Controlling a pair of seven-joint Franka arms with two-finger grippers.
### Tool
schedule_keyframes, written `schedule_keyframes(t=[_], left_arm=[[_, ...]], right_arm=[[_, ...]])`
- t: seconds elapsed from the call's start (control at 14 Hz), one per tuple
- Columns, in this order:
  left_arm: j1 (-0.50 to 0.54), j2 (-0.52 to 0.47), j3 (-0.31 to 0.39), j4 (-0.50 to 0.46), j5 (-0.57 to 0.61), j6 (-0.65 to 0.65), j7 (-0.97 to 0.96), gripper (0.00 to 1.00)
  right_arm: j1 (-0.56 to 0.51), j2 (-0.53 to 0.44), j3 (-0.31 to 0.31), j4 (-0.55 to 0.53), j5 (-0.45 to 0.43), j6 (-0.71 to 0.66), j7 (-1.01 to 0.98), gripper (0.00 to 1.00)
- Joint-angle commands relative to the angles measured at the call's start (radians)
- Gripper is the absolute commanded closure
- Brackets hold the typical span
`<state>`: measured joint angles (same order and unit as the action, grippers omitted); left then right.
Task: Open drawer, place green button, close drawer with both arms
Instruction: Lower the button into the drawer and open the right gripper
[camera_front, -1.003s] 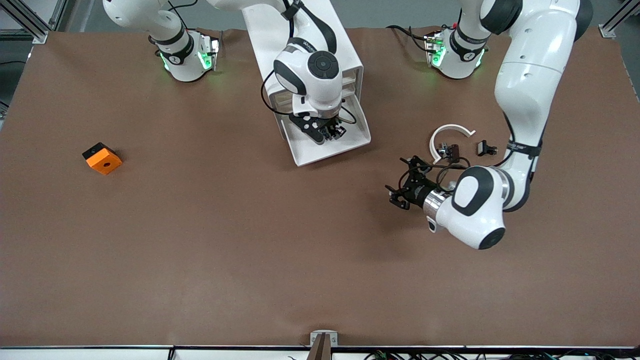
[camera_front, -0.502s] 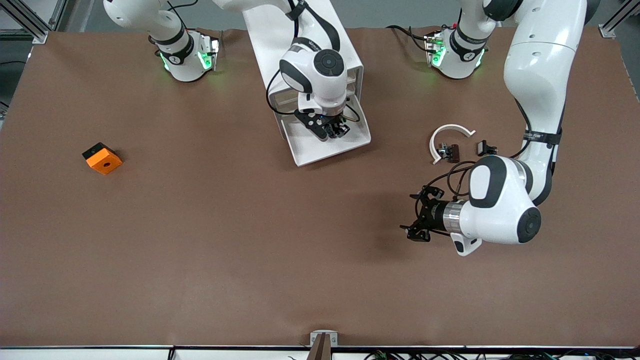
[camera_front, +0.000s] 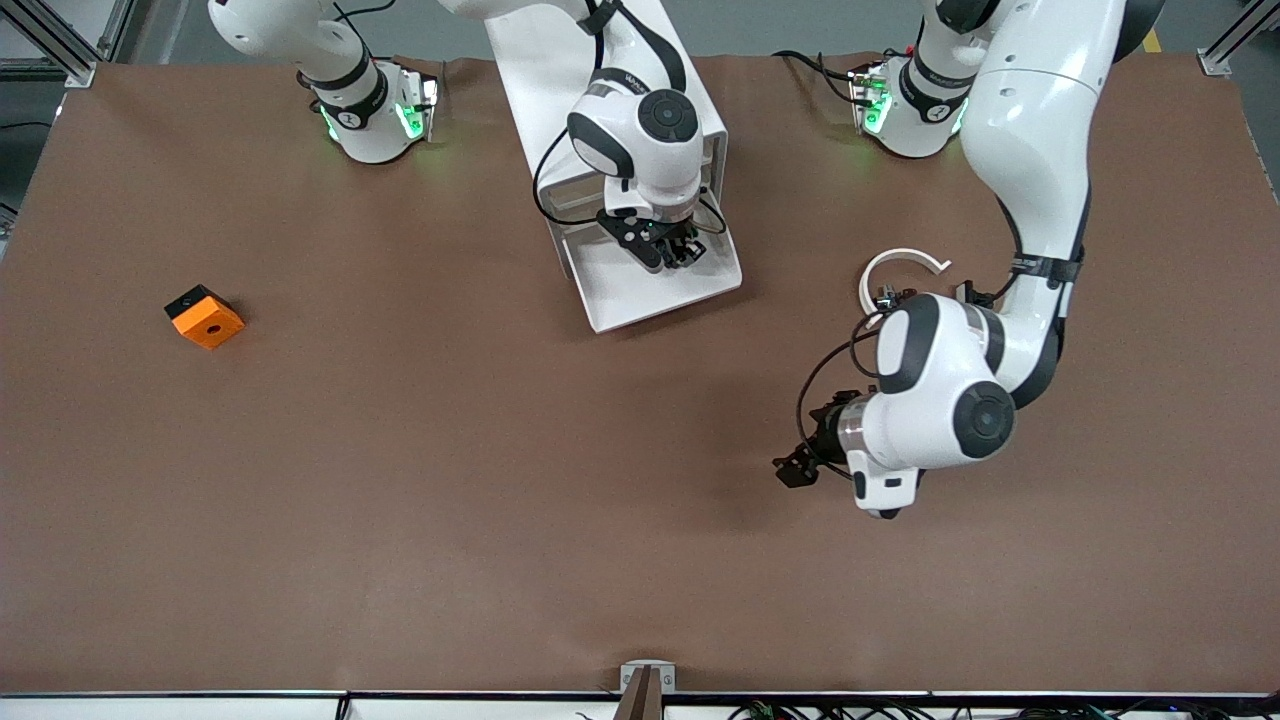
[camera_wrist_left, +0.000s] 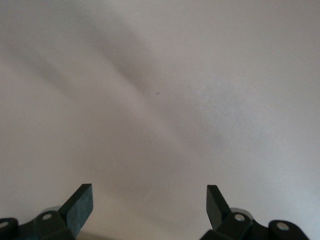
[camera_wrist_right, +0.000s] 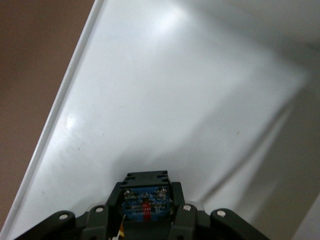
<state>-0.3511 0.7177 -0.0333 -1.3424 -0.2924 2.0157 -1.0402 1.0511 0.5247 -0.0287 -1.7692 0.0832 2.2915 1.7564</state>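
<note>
The white drawer (camera_front: 700, 290) stands pulled open from the white cabinet (camera_front: 560, 70). My right gripper (camera_front: 672, 250) hangs over the drawer's tray and is shut on the button. In the right wrist view the button (camera_wrist_right: 146, 202) shows its black-and-blue body between the fingers, just above the drawer's white floor (camera_wrist_right: 165, 100); its green cap is hidden. My left gripper (camera_front: 797, 468) is open and empty, high over bare table, away from the drawer toward the left arm's end. The left wrist view shows its spread fingertips (camera_wrist_left: 80, 202) over a plain surface.
An orange square block (camera_front: 204, 316) lies toward the right arm's end. A white curved piece (camera_front: 893, 262) and small black clips (camera_front: 970, 293) lie by the left arm's forearm. A metal bracket (camera_front: 647, 678) sits at the table's near edge.
My left arm has swung and its gripper moved nearer the front camera, away from the curved piece. My right gripper, with the button, has shifted slightly toward the cabinet over the drawer.
</note>
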Motion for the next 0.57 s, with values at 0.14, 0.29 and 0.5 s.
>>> schedule_keyframes(t=[0.14, 0.29, 0.5], left_arm=[[-0.107, -0.001, 0.016, 0.0, 0.193, 0.084, 0.028, 0.0], [-0.137, 0.0, 0.016, -0.029, 0.212, 0.133, 0.032, 0.0], [-0.163, -0.003, 0.015, -0.049, 0.275, 0.14, 0.042, 0.0]], right_arm=[[0.021, 0.014, -0.011, 0.022, -0.002, 0.003, 0.025, 0.79], [0.018, 0.02, -0.013, 0.037, -0.002, -0.004, 0.026, 0.0], [-0.002, 0.017, -0.016, 0.063, -0.002, -0.026, 0.003, 0.0]])
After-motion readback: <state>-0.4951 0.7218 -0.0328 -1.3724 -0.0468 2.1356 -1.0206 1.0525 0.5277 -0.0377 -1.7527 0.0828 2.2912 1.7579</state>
